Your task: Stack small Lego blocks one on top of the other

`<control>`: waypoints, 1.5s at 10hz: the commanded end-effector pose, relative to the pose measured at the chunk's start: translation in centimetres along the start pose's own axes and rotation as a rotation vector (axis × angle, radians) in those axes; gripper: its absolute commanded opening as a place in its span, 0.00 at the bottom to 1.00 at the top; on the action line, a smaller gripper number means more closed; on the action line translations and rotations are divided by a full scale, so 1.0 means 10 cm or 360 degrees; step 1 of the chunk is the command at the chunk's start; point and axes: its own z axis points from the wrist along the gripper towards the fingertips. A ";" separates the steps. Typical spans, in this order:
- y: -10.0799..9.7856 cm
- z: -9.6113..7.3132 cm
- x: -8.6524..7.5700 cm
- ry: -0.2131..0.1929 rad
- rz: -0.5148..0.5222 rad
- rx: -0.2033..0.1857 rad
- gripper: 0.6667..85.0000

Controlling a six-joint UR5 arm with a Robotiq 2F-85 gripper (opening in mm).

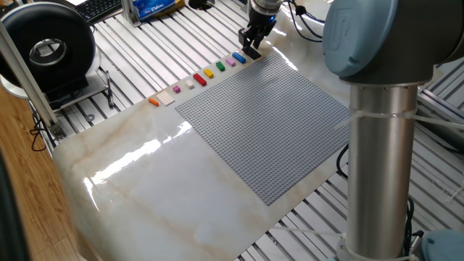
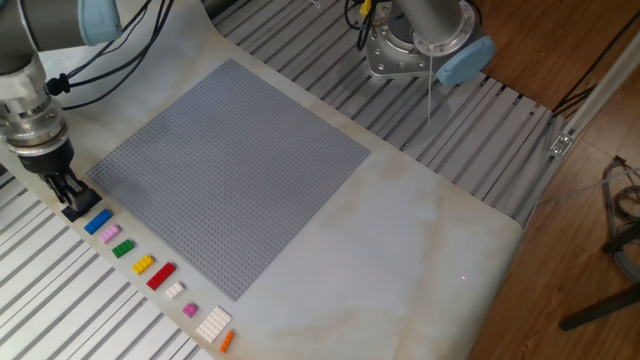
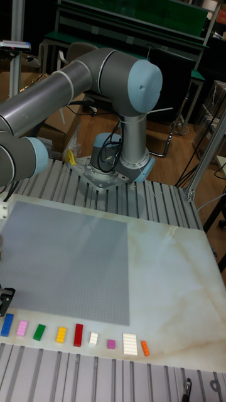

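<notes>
Other fixed view: our gripper [image 2: 75, 205] at the black brick [image 2: 76, 211], grip unclear; blue brick [image 2: 98, 222] just beside, crosswise to the baseplate [image 2: 235, 170] edge.

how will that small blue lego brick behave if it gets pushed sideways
The small blue studded plastic brick looks rigid and flat-bottomed, so it should slide rather than roll or tip. The glossy marble-look tabletop probably gives little grip. It seems very light, so it might skid into the pink brick beside it.
</notes>
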 end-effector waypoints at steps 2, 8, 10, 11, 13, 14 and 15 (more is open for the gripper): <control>0.04 -0.09 -0.01 0.0023 0.0048 -0.0006 0.52; -0.07 -0.10 0.05 0.0065 -0.0005 0.0063 0.42; -0.05 -0.10 0.11 0.0102 -0.0016 0.0049 0.41; -0.02 -0.11 0.13 0.0115 -0.0009 0.0036 0.43; -0.04 -0.10 0.08 0.0083 0.0003 0.0044 0.43; -0.02 -0.06 0.04 0.0063 0.0003 0.0041 0.44; -0.01 0.01 0.01 0.0056 0.0003 0.0041 0.44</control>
